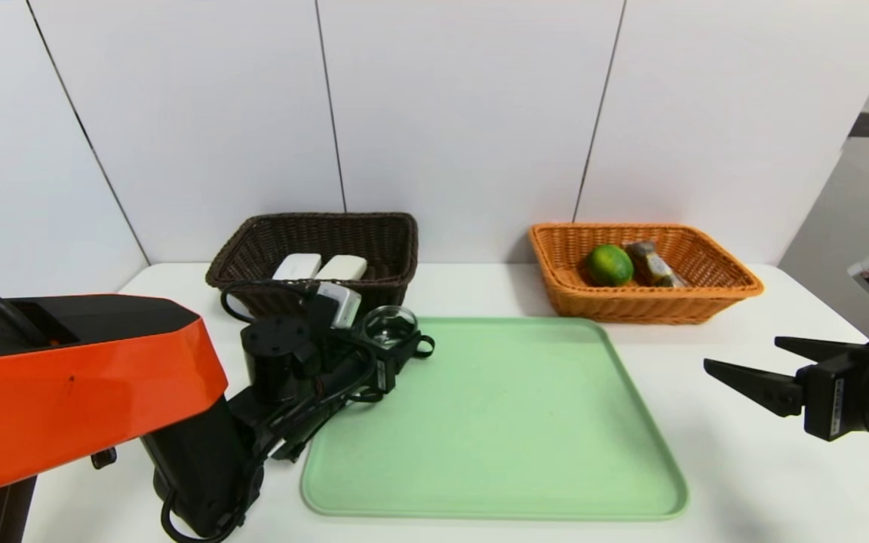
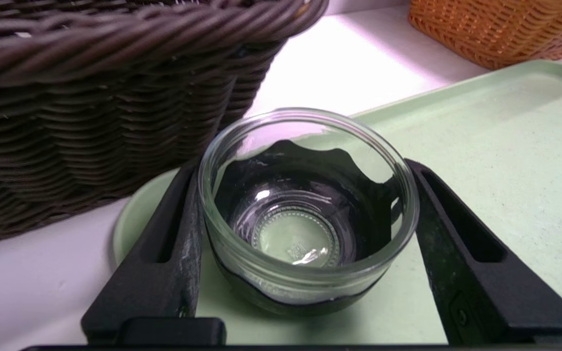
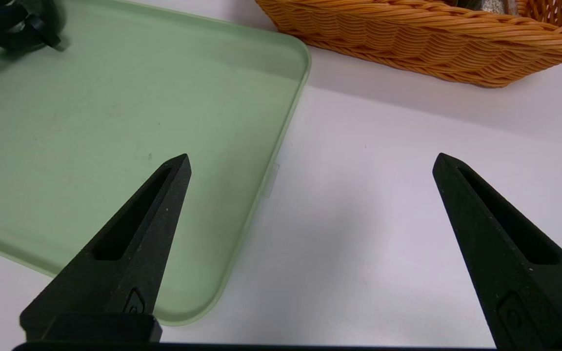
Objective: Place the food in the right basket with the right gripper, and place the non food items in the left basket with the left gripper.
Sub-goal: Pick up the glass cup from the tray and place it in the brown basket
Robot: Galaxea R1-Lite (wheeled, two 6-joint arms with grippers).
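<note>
Left claw point(image 2: 305, 234) sits low over the far left corner of the green tray point(image 1: 525, 422), level with it. Its two fingers point(image 2: 164, 243) flank the glass cup point(image 2: 305, 209); from my left wrist feed both sit against or just beside the cup wall, and I cannot tell whether they are pressing it yet. The cup stands upright on the tray.

Left basket point(image 1: 314, 256), dark brown, stands at the back of the counter point(image 1: 744, 467), just behind the cup. Inside I see the white case point(image 1: 296, 266) and the white bar point(image 1: 341, 267), side by side.

Right basket point(image 1: 642, 271), orange, at the back right of the counter. The lime point(image 1: 609, 265) and the chocolate pack point(image 1: 653, 264) lie in it, touching or nearly so.

Right claw point(image 1: 744, 360) hangs above the counter off the tray's right edge, fingers spread wide, nothing between them.
</note>
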